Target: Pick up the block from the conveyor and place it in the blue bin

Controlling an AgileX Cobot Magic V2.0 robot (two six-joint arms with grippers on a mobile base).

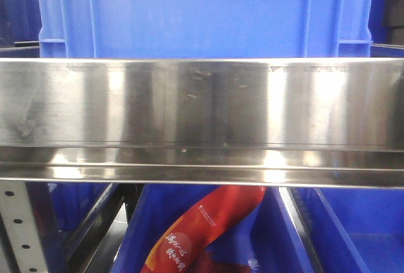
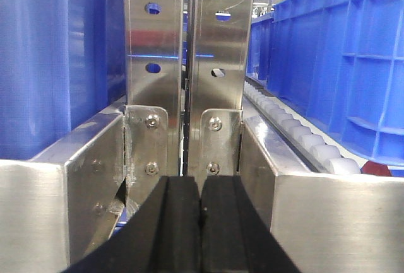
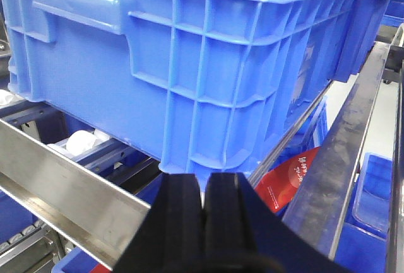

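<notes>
The conveyor and the block are out of view in every view. A large blue bin [image 3: 189, 65] with ribbed walls stands on a steel rack, just beyond my right gripper [image 3: 203, 188], whose black fingers are pressed together on nothing. The same blue bin [image 1: 202, 14] fills the top of the front view behind a steel rail [image 1: 202, 115]. My left gripper [image 2: 201, 191] is shut and empty, facing two upright steel posts [image 2: 189, 46] between blue crates.
A row of white rollers [image 2: 303, 137] runs along the rack beside a blue crate [image 2: 353, 58]. Below the rail lies a lower blue crate [image 1: 353, 229] holding a red printed packet [image 1: 202, 229]. The red packet [image 3: 287, 181] also shows under the right rack.
</notes>
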